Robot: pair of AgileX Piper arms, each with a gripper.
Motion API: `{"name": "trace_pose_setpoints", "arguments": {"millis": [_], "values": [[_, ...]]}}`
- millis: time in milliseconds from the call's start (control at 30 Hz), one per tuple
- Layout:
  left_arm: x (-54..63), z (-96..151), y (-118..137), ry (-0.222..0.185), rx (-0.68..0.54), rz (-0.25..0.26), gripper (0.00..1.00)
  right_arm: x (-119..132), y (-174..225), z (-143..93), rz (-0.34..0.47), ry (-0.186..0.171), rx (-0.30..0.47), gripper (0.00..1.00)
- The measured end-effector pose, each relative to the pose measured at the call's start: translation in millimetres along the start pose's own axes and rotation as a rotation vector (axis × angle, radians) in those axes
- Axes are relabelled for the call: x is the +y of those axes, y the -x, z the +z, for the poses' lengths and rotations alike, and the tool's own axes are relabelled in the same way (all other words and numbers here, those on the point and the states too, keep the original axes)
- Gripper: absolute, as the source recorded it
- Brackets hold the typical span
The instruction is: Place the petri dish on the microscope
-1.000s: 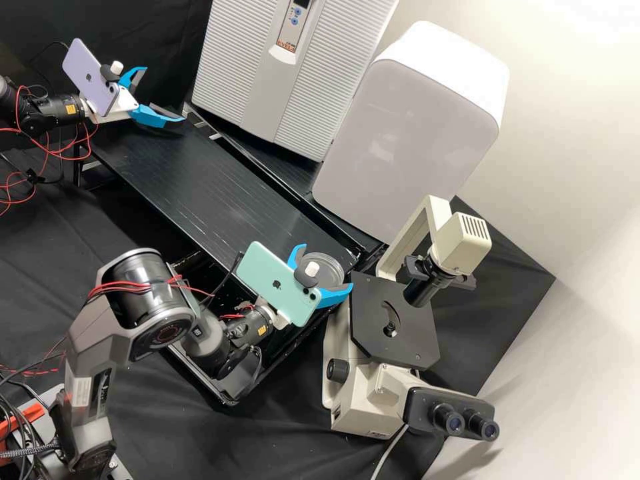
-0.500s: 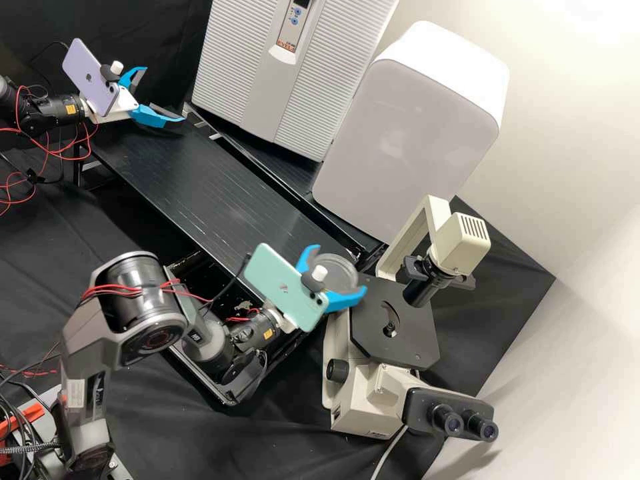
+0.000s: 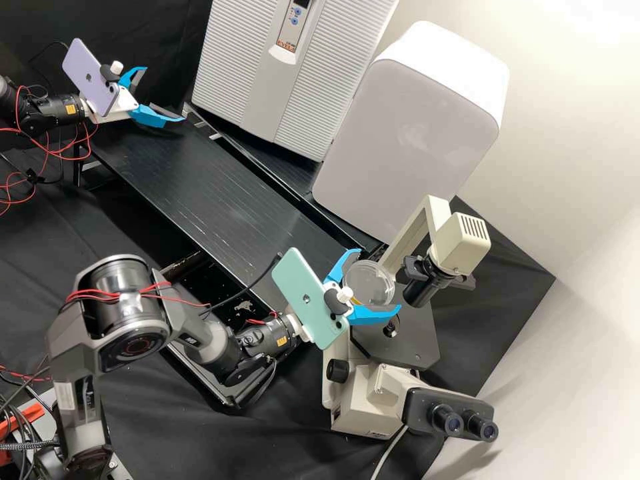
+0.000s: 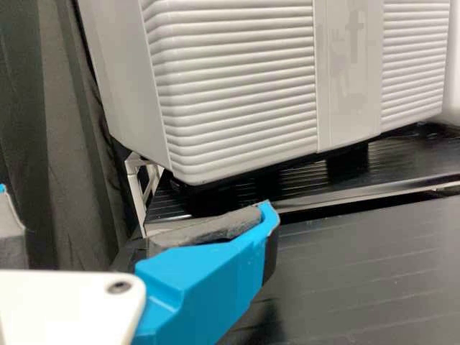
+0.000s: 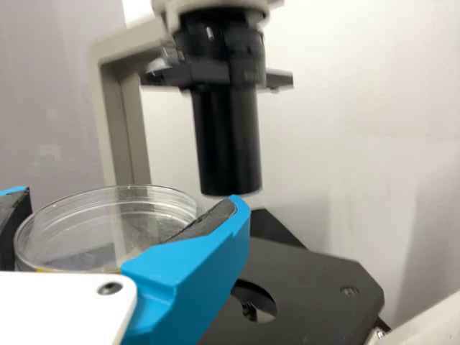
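Note:
In the high view, my right gripper (image 3: 380, 279) is shut on the clear round petri dish (image 3: 367, 285), holding it above the left edge of the black stage of the microscope (image 3: 417, 343). The right wrist view has the dish (image 5: 108, 226) between the two blue fingers of the right gripper (image 5: 129, 195), its rim level; the black stage (image 5: 316, 287) lies beyond and lower, under the black condenser tube. At the high view's upper left, my left gripper (image 3: 165, 93) stands open and empty over the bench's far end. In the left wrist view, the left gripper (image 4: 135, 198) has its fingers wide apart.
The microscope's lamp arm (image 3: 417, 230) and condenser tube (image 3: 421, 290) rise close beside the dish. Eyepieces (image 3: 463, 423) stick out at the front. A white rounded box (image 3: 407, 147) and a ribbed grey unit (image 3: 267, 87) stand behind the black bench (image 3: 200, 180).
My right gripper has carried the dish rightward in the high view, from the bench's end to over the stage's edge, with its arm extending behind it. The left arm has kept still.

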Motion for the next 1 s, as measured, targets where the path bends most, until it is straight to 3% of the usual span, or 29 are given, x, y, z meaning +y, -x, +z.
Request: {"name": "trace_pose_setpoints", "arguments": {"millis": [200,333,633,1000], "values": [[0.0,0.0,0.0,0.0,0.0,0.0,1.0,-19.4,-11.0,19.7,-0.051,0.023,-0.128,0.0],[0.0,0.0,0.0,0.0,0.0,0.0,1.0,-26.2,-19.6,27.0,-0.066,0.07,-0.14,0.0],[0.0,0.0,0.0,0.0,0.0,0.0,1.0,-25.9,-34.4,36.8,-0.03,0.118,-0.159,0.0],[0.0,0.0,0.0,0.0,0.0,0.0,1.0,-7.6,-42.9,52.0,0.041,0.113,-0.219,0.0]]}}
